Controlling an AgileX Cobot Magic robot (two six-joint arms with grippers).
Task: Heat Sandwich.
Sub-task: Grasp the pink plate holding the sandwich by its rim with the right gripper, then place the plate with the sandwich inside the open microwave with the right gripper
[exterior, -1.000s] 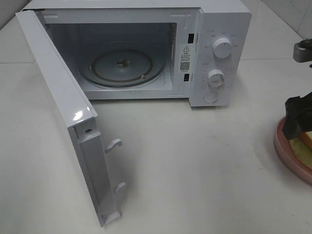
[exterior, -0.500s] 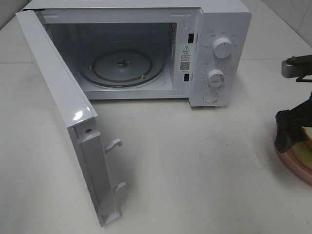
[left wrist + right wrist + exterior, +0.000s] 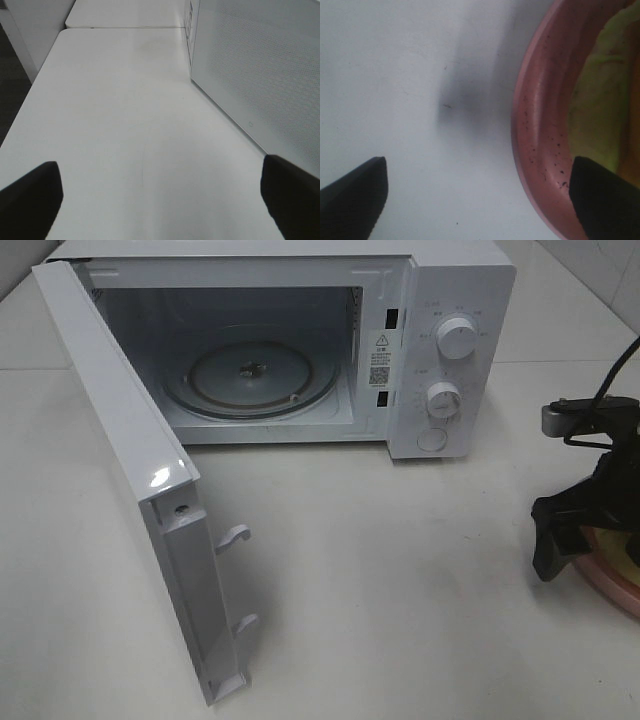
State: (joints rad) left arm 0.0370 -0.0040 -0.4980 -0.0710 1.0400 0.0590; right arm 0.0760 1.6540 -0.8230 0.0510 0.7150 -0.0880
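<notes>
A: Where is the sandwich (image 3: 600, 85) seen?
B: On the pink plate (image 3: 540, 125), just beside one finger of the right end effector (image 3: 480, 205), which is spread wide astride the rim, nothing grasped.
A: And the high view?
B: Only there is the microwave (image 3: 455, 300) shown standing open; the left end effector (image 3: 160, 200) is released too.

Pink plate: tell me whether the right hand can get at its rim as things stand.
Probably yes: the right hand is open just above the pink plate's rim, with nothing between them.

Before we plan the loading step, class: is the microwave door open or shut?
Open: the door stands out to the left, its latch hooks exposed, and the turntable inside shows.
</notes>
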